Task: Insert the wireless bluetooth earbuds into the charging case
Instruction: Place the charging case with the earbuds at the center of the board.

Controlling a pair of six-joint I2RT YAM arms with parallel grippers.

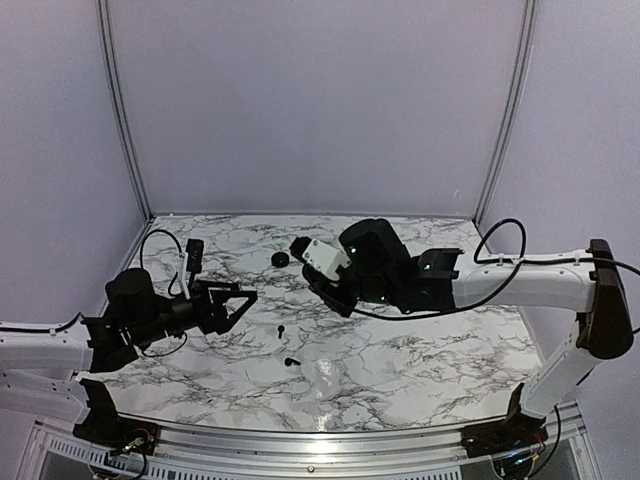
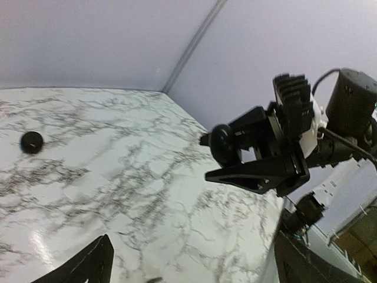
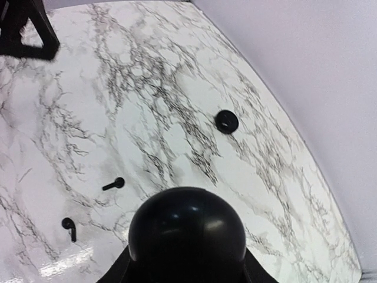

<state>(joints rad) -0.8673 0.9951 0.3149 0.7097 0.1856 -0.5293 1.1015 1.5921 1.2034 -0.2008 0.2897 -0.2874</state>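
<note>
My right gripper [image 1: 337, 293] hangs above the middle of the marble table and is shut on a glossy black pebble-like charging case [image 3: 187, 233]. The case also shows in the left wrist view [image 2: 222, 141]. Two tiny black earbuds lie on the table below it, one [image 1: 281, 329] nearer the middle and one [image 1: 292, 361] nearer the front. In the right wrist view they are at the left [image 3: 113, 184] and lower left [image 3: 69, 227]. My left gripper [image 1: 240, 308] is open and empty, high over the table left of the earbuds.
A black round disc [image 1: 279, 259] lies alone at the back of the table; it also shows in the right wrist view [image 3: 227, 121] and in the left wrist view [image 2: 32, 142]. White walls enclose the table on three sides.
</note>
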